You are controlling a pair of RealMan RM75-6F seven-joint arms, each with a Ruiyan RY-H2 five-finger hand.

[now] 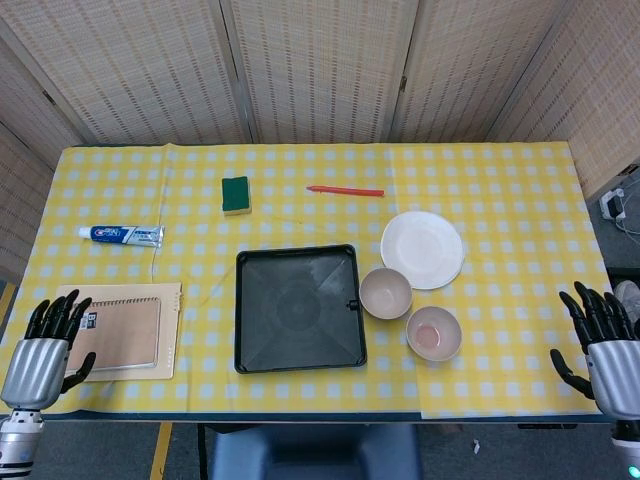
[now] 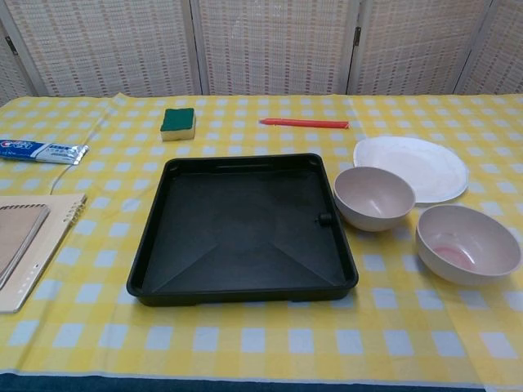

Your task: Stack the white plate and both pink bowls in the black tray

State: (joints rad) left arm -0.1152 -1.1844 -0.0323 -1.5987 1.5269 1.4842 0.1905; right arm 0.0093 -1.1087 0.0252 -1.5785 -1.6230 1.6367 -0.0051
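a: head view first. the black tray (image 1: 299, 309) sits near the front middle of the yellow checked table (image 1: 500, 190), nothing in it. what's to its right?

b: a pink bowl (image 1: 385, 292) just beside the tray's right rim, a second pink bowl (image 1: 433, 333) further right and nearer the front edge, and the white plate (image 1: 422, 248) behind them, close to the first bowl.

a: and the hands?

b: the left hand (image 1: 48, 345) is at the front left corner, by the notebook (image 1: 125, 331), fingers apart, holding nothing. the right hand (image 1: 604, 340) is at the front right edge, fingers spread, also holding nothing.

a: further back?

b: a toothpaste tube (image 1: 121, 234) at the left, a green sponge (image 1: 236, 194) and a red pen (image 1: 345, 190) behind the tray.
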